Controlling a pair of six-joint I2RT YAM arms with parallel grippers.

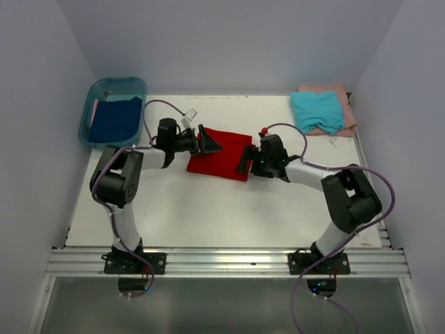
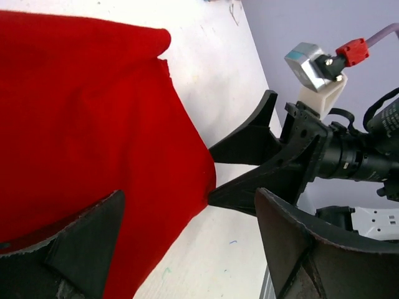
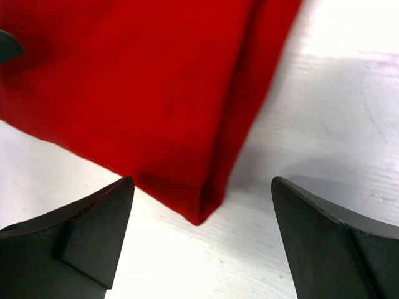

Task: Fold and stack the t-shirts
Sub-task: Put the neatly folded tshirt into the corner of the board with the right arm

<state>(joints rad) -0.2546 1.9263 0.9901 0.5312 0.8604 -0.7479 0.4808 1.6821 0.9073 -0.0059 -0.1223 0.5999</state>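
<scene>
Our left gripper [image 1: 213,142] and right gripper [image 1: 243,160] gape wide at opposite edges of the soft, flat-folded bright red cloth t-shirt [image 1: 222,164].

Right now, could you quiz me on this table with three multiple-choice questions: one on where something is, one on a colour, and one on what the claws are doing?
1. Where is the dark blue t-shirt?
A. in the teal tub
B. at the near edge
C. hanging from an arm

2. What colour is the t-shirt lying on the pink t-shirt?
A. red
B. teal
C. dark blue

3. How do the left gripper and right gripper stand?
A. both shut
B. one shut
C. both open

Answers:
1 A: the tub's walls surround the blue cloth at the far left.
2 B: the teal t-shirt covers most of the pink one.
3 C: both wrist views show fingers spread wide by the red t-shirt.
</scene>
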